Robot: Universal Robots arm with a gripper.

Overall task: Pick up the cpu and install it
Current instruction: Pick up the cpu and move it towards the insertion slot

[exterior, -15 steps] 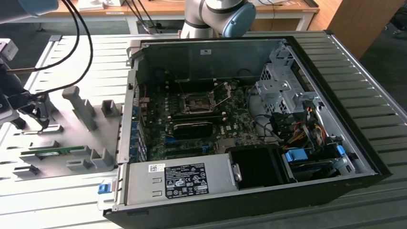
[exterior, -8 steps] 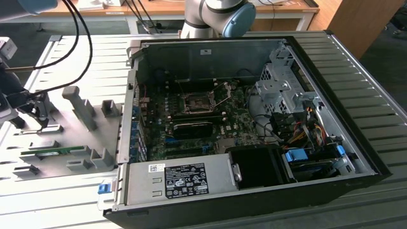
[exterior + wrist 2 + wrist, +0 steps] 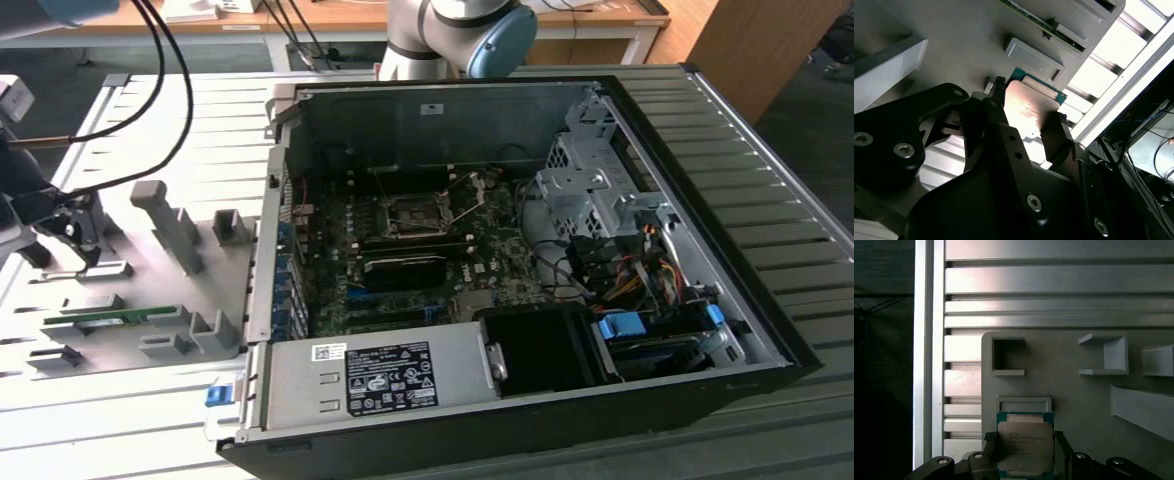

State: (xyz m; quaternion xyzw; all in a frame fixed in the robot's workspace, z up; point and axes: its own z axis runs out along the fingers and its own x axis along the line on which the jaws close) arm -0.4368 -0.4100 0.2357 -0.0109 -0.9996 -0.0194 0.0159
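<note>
Arm (image 3: 441, 30) outstretched, tool (image 3: 1027, 104) pointing down

Flat silvery square cpu (image 3: 1025, 447) (green-edged)

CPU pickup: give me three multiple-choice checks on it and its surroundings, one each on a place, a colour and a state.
1. Where is the small square silvery-topped cpu?
A) inside the black tower computer case
B) at the flat grey fixture plate, by the black gripper
C) on the floor

2. What colour is the cpu's board edge?
A) red
B) green
C) yellow

3. How is the computer case?
A) shut, panel on
B) lying open, side panel off
C) turned open side down

Answers: 1 B, the first wrist view shows it at the plate by the gripper. 2 B, a green rim frames the metal top. 3 B, the exterior view shows the green motherboard inside.
</note>
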